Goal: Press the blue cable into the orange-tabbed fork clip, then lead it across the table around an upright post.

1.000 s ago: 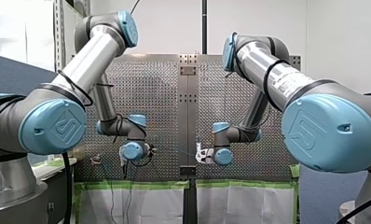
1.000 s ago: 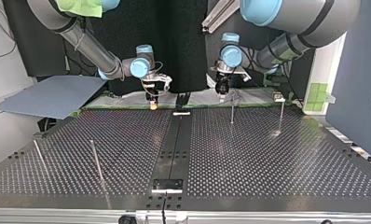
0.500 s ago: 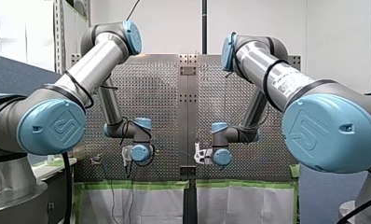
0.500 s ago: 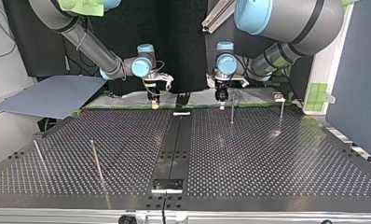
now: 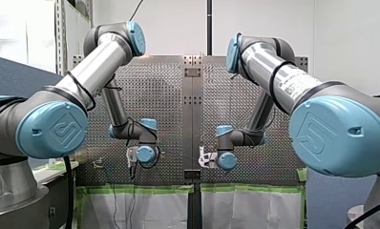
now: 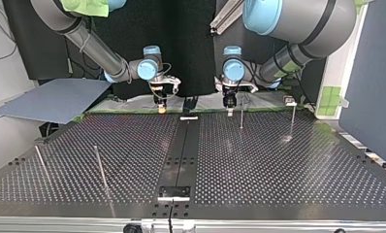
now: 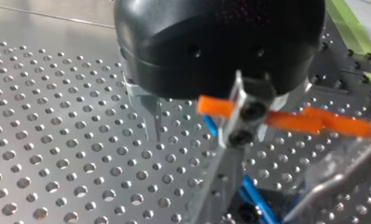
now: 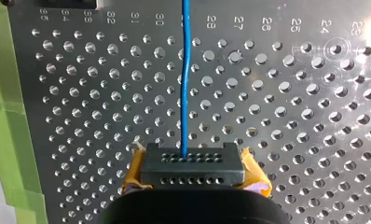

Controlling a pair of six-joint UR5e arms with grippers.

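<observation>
In the right wrist view the blue cable runs straight ahead over the perforated plate from my right gripper, which is shut on it; yellow pads show beside the black jaw block. In the left wrist view my left gripper stands open, its metal fingers just above the plate. The orange-tabbed clip sits right beside one finger, with a stretch of blue cable below it. In the top view both grippers hang at the table's far edge, the right and the left.
Upright thin posts stand on the table in the top view: two at the far right and two at the near left. A grey sheet lies off the table's far left corner. Green tape edges the plate.
My left arm has moved toward the table's middle, leftward in the top view, bringing its gripper closer to my right one. The right arm has barely moved.
</observation>
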